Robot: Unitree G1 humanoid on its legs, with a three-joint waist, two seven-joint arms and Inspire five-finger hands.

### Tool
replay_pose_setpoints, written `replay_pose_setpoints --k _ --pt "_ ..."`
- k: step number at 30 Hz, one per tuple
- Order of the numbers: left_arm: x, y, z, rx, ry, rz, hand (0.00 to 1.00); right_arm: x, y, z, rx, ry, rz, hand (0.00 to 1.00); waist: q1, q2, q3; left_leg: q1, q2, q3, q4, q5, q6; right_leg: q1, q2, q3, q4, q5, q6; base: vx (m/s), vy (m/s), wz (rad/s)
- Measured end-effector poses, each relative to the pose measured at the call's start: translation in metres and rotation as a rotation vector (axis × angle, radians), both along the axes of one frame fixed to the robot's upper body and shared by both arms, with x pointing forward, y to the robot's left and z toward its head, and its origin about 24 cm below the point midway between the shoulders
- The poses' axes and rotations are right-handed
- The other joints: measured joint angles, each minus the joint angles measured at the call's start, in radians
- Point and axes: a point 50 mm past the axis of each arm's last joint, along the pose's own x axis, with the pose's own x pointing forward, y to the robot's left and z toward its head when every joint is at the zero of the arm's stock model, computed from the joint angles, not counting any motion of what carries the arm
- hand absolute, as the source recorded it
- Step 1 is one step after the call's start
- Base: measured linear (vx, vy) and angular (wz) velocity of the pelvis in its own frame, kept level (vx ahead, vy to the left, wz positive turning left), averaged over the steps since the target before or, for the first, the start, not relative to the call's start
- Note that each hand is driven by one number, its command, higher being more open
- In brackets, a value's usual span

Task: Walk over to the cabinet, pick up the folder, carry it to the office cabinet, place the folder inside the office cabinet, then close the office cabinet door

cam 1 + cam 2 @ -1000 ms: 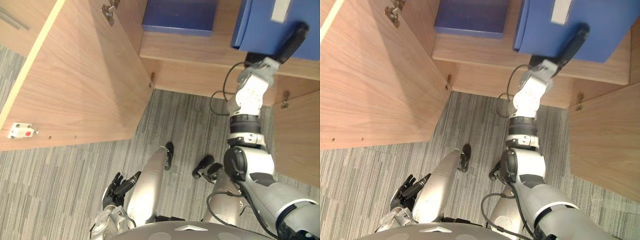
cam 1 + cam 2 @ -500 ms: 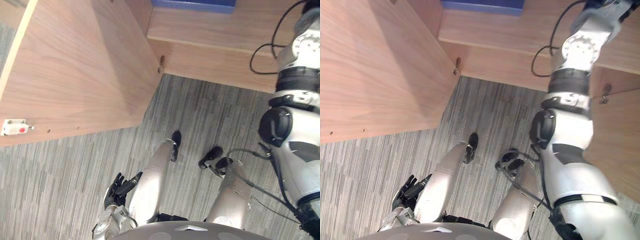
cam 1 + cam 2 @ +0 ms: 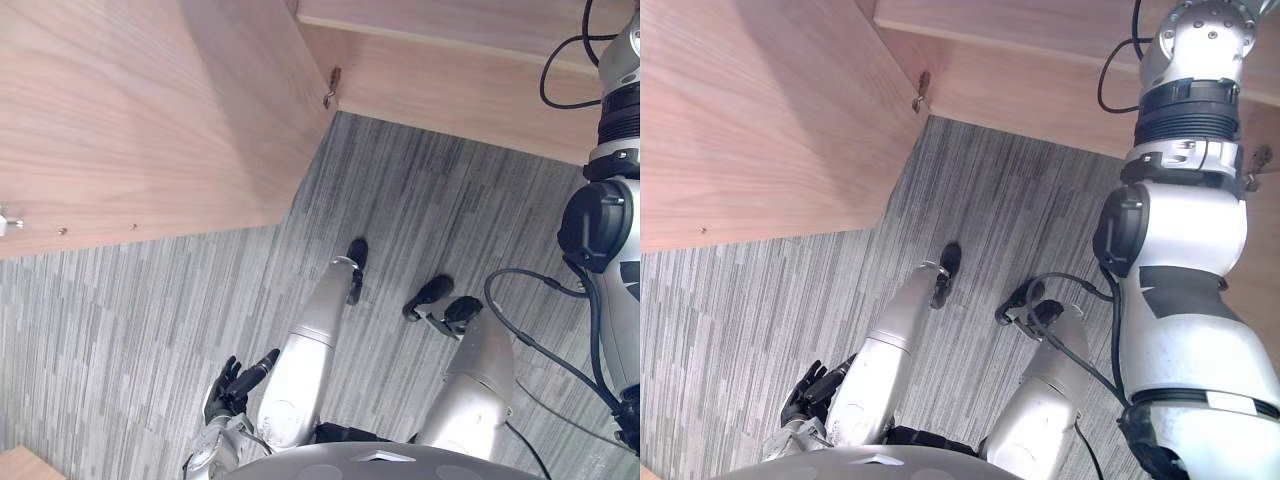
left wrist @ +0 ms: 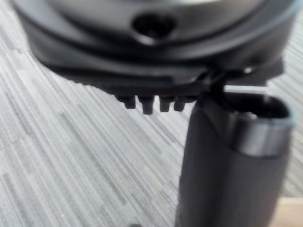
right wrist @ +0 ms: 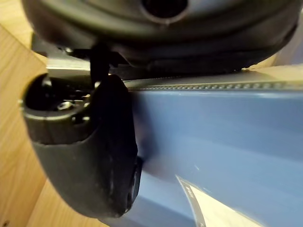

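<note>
The blue folder (image 5: 227, 142) with a white label (image 5: 213, 208) shows close up in the right wrist view. My right hand (image 5: 90, 156) grips it, with the thumb pressed flat on its blue face and light wood of the office cabinet (image 5: 16, 123) just beside it. In the eye views my right arm reaches up past the cabinet's bottom shelf (image 3: 450, 30). My left hand (image 3: 235, 385) hangs low by my side over the carpet, fingers relaxed and holding nothing.
The cabinet's left door (image 3: 150, 100) stands wide open, its hinge (image 3: 331, 88) at the lower corner of the carcass. The edge of another wooden door (image 3: 1262, 200) shows at the right. Grey striped carpet (image 3: 130, 320) lies below.
The head camera has tilted down, so the folder and my right hand have passed out of the eye views' top edge. My right arm now looms larger and reaches higher. The left hand still hangs.
</note>
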Motion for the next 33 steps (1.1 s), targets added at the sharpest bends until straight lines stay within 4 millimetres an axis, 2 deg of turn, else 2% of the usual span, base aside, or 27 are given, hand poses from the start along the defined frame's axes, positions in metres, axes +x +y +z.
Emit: replay_pose_setpoints --k 5,6,26,33 --pt "-0.001 -0.005 -0.001 -0.016 0.007 0.003 1.0 0.004 -0.002 -0.007 0.034 0.055 0.0 0.0 0.0 0.0 0.008 -0.043 0.0 -0.009 0.028 0.003 -0.013 -0.042 0.0 0.007 0.038 -0.011 -0.01 -0.06 0.011 0.04" --pt "-0.001 -0.005 -0.001 -0.016 0.008 0.004 1.0 0.004 -0.003 -0.007 0.036 0.054 -0.001 1.0 0.0 0.0 0.008 -0.046 0.001 -0.01 0.031 0.004 -0.014 -0.046 0.0 0.007 0.041 -0.012 -0.012 -0.04 0.018 0.02" --pt "-0.002 -0.005 -0.002 -0.013 0.015 0.006 1.0 -0.006 -0.012 -0.004 0.105 -0.032 -0.034 1.0 0.002 0.001 0.008 -0.069 0.008 -0.014 0.065 0.001 -0.028 -0.071 0.018 0.036 0.074 -0.018 -0.012 -0.03 0.052 -0.01" --pt "-0.001 -0.005 -0.002 -0.013 0.013 0.005 1.0 -0.006 -0.017 -0.009 0.119 -0.04 -0.04 1.0 0.003 0.002 0.007 -0.068 0.009 -0.013 0.065 0.002 -0.028 -0.072 0.018 0.038 0.075 -0.018 -0.012 -0.02 0.062 0.0"
